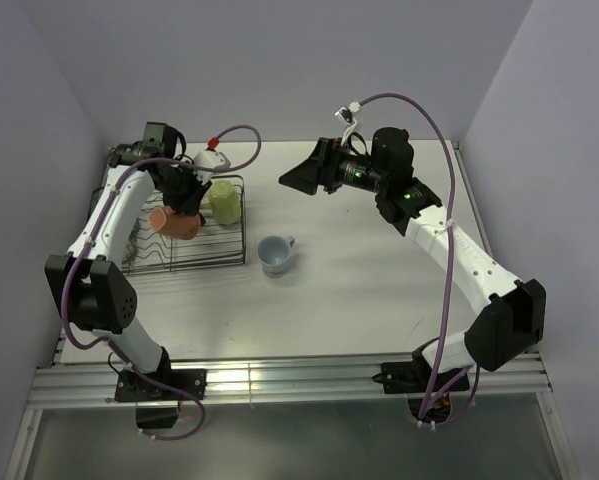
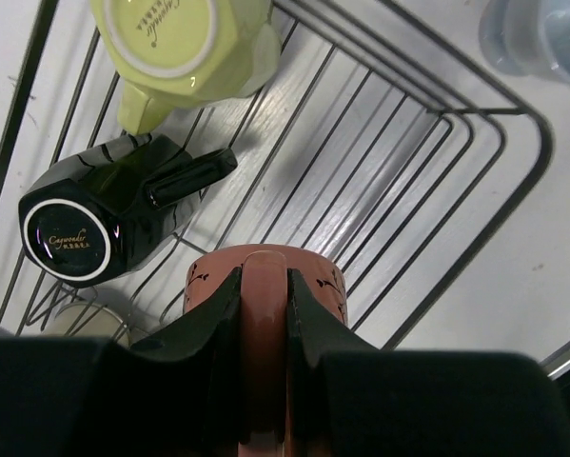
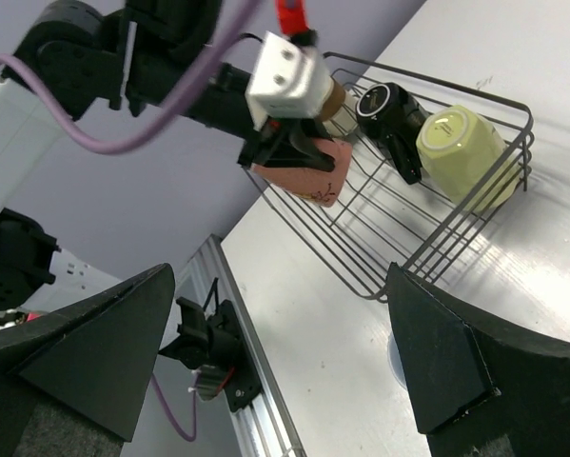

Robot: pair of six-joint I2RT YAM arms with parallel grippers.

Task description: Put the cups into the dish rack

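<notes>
My left gripper [image 1: 187, 208] is shut on the handle of the pink patterned cup [image 2: 265, 286] and holds it over the dish rack [image 1: 237, 258]. That cup also shows in the top view [image 1: 175, 222] and the right wrist view [image 3: 308, 171]. In the rack lie a pale yellow mug [image 2: 185, 43] and a black mug [image 2: 104, 224], both seen bottom-first. A light blue mug [image 1: 275, 254] stands on the table right of the rack. My right gripper [image 1: 299, 178] is open and empty, raised above the table's far middle. The brown cups are not clearly seen.
The rack's front corner rail [image 2: 513, 205] lies right of the pink cup. The light blue mug also shows at the left wrist view's top right [image 2: 541, 38]. A metal rail [image 1: 279, 380] runs along the table's near edge.
</notes>
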